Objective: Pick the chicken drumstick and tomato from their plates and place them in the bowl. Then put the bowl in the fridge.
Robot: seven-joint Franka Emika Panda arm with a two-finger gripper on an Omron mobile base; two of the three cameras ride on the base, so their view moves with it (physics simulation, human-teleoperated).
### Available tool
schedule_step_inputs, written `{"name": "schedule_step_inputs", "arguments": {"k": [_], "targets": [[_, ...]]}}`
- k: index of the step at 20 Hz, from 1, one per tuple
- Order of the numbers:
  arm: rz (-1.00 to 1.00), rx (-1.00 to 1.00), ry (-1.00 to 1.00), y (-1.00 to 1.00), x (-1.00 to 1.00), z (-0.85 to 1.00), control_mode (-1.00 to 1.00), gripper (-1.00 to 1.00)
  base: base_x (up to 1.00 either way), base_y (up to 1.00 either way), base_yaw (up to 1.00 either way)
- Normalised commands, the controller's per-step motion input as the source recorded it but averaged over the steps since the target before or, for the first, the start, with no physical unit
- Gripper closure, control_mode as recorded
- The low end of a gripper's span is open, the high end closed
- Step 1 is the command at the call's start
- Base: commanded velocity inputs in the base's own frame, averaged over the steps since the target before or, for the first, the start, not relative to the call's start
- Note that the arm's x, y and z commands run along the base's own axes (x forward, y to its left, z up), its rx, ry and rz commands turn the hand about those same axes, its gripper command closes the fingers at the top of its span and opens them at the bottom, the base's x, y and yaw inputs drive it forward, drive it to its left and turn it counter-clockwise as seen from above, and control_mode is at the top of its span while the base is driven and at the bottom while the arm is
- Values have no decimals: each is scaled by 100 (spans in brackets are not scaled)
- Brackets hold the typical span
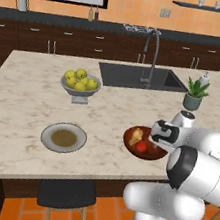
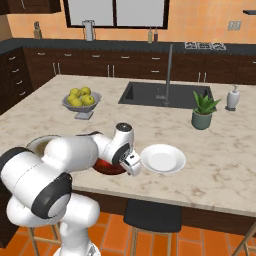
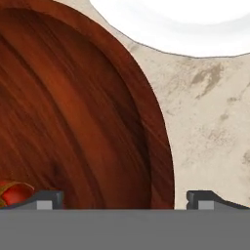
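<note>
While the arm reaches low over the near edge of the worktop, the scene reads so:

Pincer: the pincer (image 3: 125, 199) stands spread wide with nothing between its tips; in the hand view one fingertip (image 3: 45, 199) sits over the inside of the bowl and the other over bare marble, so the two straddle the bowl's right rim.

Bowl: the bowl (image 1: 146, 144) of dark reddish-brown wood rests on the worktop (image 1: 28, 98) near its front edge, partly under the white wrist in both base views.

Chicken drumstick: the chicken drumstick (image 1: 136, 135) lies inside the bowl, on its left side in the left base view.

Tomato: the tomato (image 1: 141, 146) lies in the bowl too, just beside the drumstick on its near side; a sliver of its red shows at the lower left of the hand view.

Plates: the white plate (image 2: 163, 158) sits just right of the bowl, bare; the grey plate (image 1: 64, 137) with a brownish centre sits well to the left of the bowl, also bare.

Farther off: a grey footed fruit bowl (image 1: 80, 86) of yellow-green apples stands beyond the grey plate; a dark sink (image 1: 142, 77) with a tall faucet lies at the far side; a potted plant (image 1: 195, 95) stands to the right, a soap dispenser (image 2: 233, 98) beyond it.
</note>
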Motion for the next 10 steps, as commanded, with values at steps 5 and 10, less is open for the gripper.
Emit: {"name": "schedule_step_inputs", "arguments": {"k": [5, 10], "targets": [[0, 0, 0, 0, 0, -32, -100, -100, 0, 0, 0], [0, 0, 0, 3, 16, -21, -100, -100, 0, 0, 0]]}}
